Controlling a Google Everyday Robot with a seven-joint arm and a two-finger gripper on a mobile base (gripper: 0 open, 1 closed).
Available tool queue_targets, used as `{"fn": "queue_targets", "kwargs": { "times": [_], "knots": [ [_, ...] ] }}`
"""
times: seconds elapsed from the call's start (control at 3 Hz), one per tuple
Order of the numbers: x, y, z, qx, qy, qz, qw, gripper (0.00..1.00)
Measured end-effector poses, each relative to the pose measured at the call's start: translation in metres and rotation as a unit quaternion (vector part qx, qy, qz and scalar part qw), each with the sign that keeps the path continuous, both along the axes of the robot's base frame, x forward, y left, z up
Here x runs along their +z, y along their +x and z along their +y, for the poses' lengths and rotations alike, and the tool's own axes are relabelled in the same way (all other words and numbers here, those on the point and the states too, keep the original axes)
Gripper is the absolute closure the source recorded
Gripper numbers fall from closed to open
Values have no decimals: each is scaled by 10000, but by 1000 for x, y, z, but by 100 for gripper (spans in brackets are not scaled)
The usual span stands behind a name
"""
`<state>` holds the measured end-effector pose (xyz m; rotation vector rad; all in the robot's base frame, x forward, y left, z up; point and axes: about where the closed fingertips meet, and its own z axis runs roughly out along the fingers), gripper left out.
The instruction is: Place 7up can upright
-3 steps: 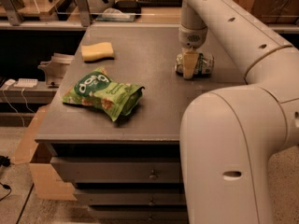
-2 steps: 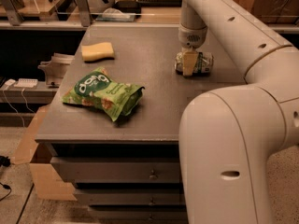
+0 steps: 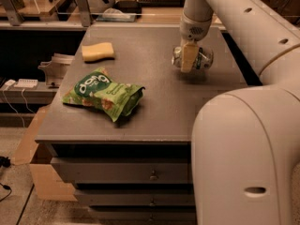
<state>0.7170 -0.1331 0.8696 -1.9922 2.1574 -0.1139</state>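
Note:
The 7up can [image 3: 205, 58], silvery with green markings, lies on its side at the right rear of the grey table [image 3: 159, 111]. My gripper [image 3: 189, 63] comes down from above and is shut on the can. One cream finger [image 3: 187, 57] crosses the can's front and hides its middle. The other finger is hidden behind the can. The can sits at or just above the tabletop, with a shadow under it.
A green snack bag [image 3: 104, 93] lies at the table's front left. A yellow sponge [image 3: 97, 51] lies at the rear left. My white arm and base [image 3: 243, 144] fill the right side. Drawers [image 3: 122, 172] are below the tabletop, and shelves with clutter stand behind it.
The gripper and the can have shifted slightly up and away from the table. The bag and the sponge have not moved.

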Motion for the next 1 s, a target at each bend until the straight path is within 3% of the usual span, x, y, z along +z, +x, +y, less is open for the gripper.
{"fn": "queue_targets", "kwargs": {
  "times": [0.33, 0.67, 1.0],
  "knots": [
    [42, -10, 16, 211, 586, -440, 9971, 100],
    [61, -15, 27, 257, 1424, -721, 9868, 100],
    [70, -15, 33, 201, 2516, -900, 9634, 100]
  ]
}}
